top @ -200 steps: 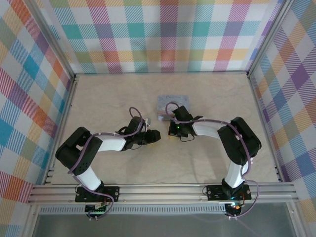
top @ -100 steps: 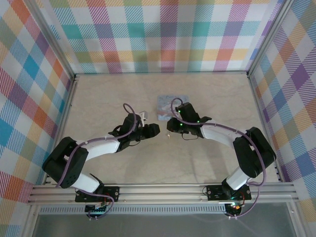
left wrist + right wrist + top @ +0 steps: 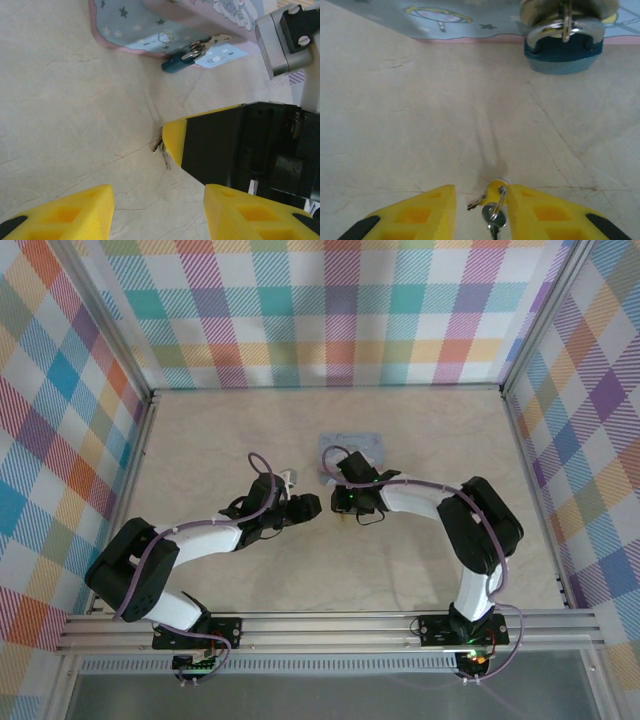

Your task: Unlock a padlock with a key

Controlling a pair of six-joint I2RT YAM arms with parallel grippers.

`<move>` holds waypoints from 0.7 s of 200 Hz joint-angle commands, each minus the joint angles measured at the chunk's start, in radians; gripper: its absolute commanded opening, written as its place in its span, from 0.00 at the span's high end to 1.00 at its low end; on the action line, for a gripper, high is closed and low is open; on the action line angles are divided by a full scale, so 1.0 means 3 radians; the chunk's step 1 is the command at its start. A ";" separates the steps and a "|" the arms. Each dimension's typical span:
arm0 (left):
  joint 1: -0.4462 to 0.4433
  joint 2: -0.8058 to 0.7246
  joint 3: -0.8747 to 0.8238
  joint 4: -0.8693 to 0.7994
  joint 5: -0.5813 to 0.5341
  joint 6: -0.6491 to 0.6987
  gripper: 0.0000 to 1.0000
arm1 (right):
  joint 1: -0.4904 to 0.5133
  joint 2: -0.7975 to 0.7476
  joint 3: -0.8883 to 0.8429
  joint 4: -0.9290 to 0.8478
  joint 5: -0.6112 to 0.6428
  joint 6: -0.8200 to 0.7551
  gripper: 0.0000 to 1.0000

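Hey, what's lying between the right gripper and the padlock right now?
Bare tabletop, as the right wrist view shows: the right gripper is closing around the key, apart from the padlock.

The padlock (image 3: 563, 56) shackle and key (image 3: 493, 218) are shiny metal; table (image 3: 420, 125) seems matt.

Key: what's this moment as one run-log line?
right tool: closing on key | left tool: open, empty | padlock: hanging at tin edge

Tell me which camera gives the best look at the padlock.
The right wrist view. There the padlock is close and large, with its dark-blue body and silvery shackle clear against the edge of the tin. The left wrist view shows it whole but small, hanging at the tin's edge. In the top external view it is too small to make out.
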 commanded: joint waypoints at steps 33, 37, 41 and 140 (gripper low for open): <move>0.0000 -0.0081 -0.0103 -0.0043 -0.0086 0.0015 0.49 | 0.0068 0.0222 0.0121 -0.0199 0.0172 -0.0019 0.76; 0.0000 -0.0081 -0.0100 -0.0043 -0.0087 0.0016 0.49 | 0.0065 0.0232 0.0121 -0.0199 0.0164 -0.0019 0.77; 0.0000 -0.0079 -0.0099 -0.0047 -0.0089 0.0017 0.49 | 0.0070 0.0242 0.0124 -0.0197 0.0158 -0.0022 0.78; 0.0025 -0.0151 -0.0146 -0.0057 -0.0151 0.0001 0.49 | 0.0087 -0.0130 -0.0159 0.0181 -0.0087 0.0134 1.00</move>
